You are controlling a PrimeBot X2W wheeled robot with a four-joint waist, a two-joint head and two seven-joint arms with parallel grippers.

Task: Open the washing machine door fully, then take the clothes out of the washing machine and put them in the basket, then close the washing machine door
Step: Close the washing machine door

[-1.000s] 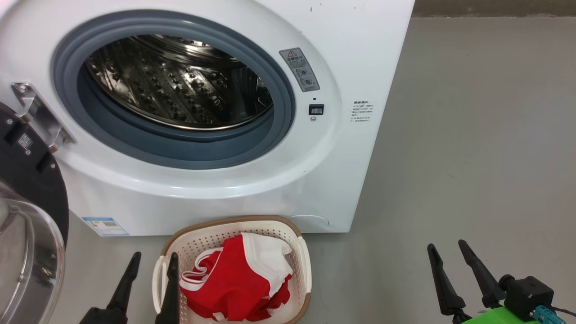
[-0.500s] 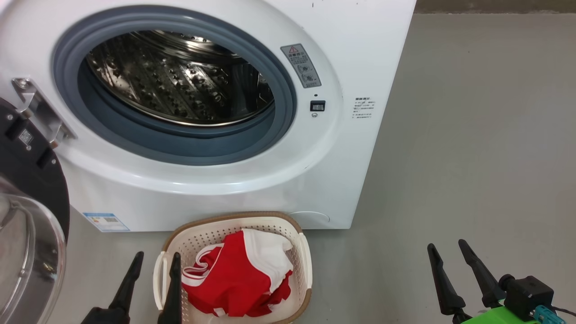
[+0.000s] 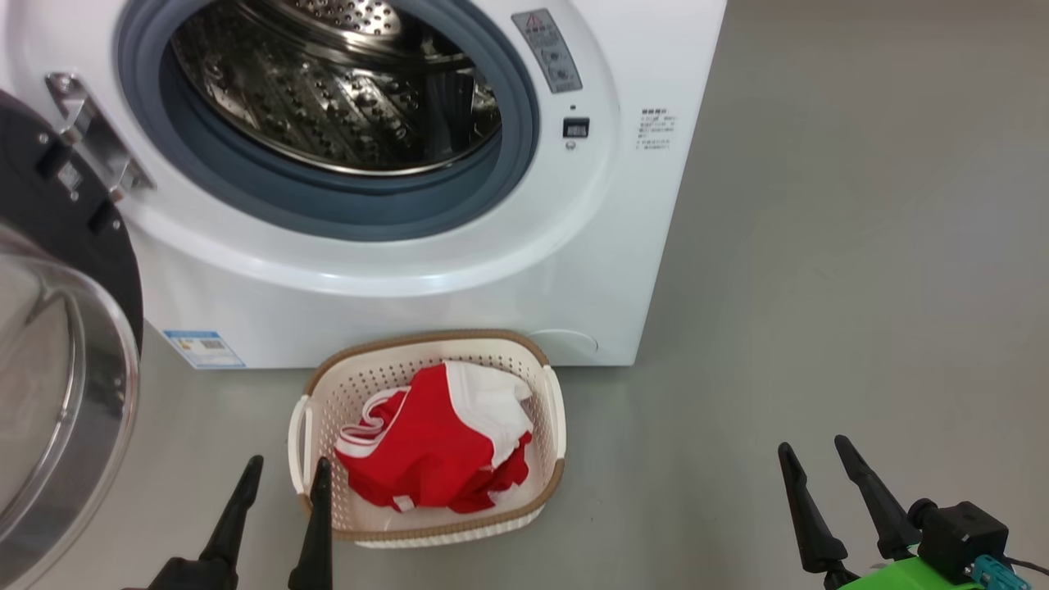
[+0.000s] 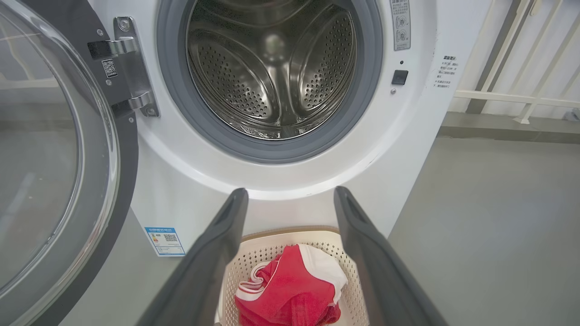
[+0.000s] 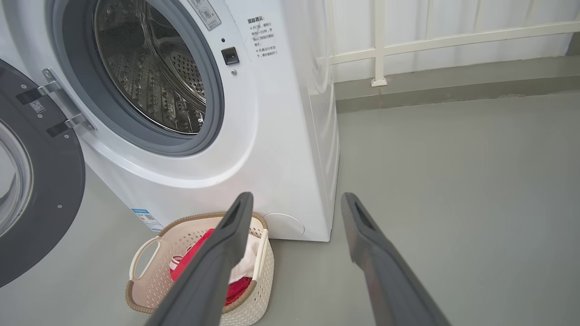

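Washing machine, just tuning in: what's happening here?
The washing machine has its door swung wide open, and its drum looks empty. The red and white clothes lie in the basket in front of it. The left gripper and right gripper are open, holding nothing. Only closing the door remains.

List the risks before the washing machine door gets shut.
1. The open washing machine door must swing across the front, and the basket stands on the floor below; it may clip the rim or the red clothes.
2. The open left gripper hangs beside the basket's handle and may knock it when turning toward the door.
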